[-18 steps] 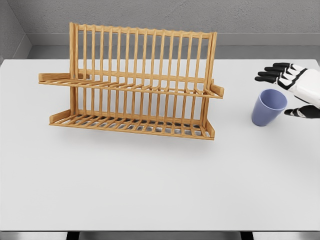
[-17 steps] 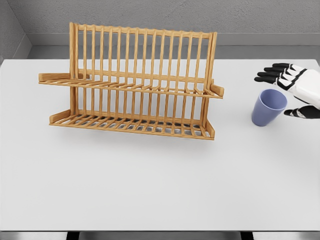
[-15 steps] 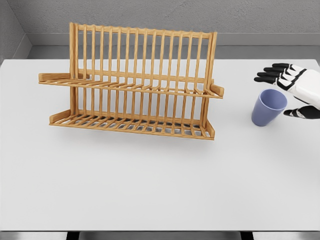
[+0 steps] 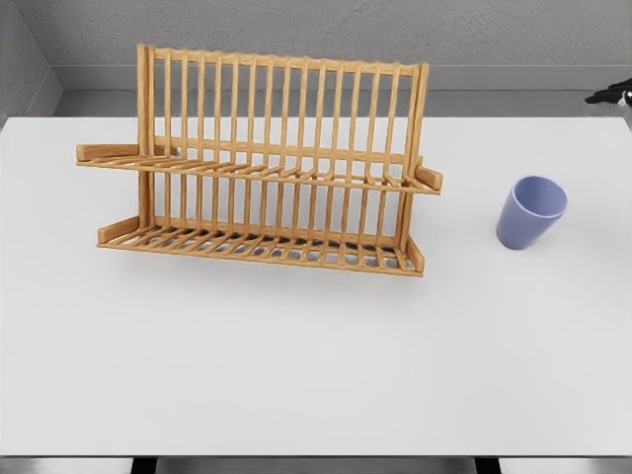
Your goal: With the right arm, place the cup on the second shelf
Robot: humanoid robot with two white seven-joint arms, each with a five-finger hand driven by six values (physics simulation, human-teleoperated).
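Note:
A lavender-blue cup (image 4: 530, 211) stands upright on the white table (image 4: 316, 355), to the right of the wooden rack, with nothing touching it. The two-tier wooden dish rack (image 4: 262, 163) stands at the back left-centre; its upper shelf (image 4: 247, 170) and lower shelf (image 4: 257, 247) hold nothing. Only a small dark tip of my right hand (image 4: 612, 97) shows at the right edge, well above and behind the cup. The left arm is out of sight.
A grey wall and ledge (image 4: 316, 79) run behind the table. The table's front edge (image 4: 316, 456) lies at the bottom of the picture.
My right hand, which was spread just right of the cup, has pulled up and away to the far right edge. The cup and rack have not moved.

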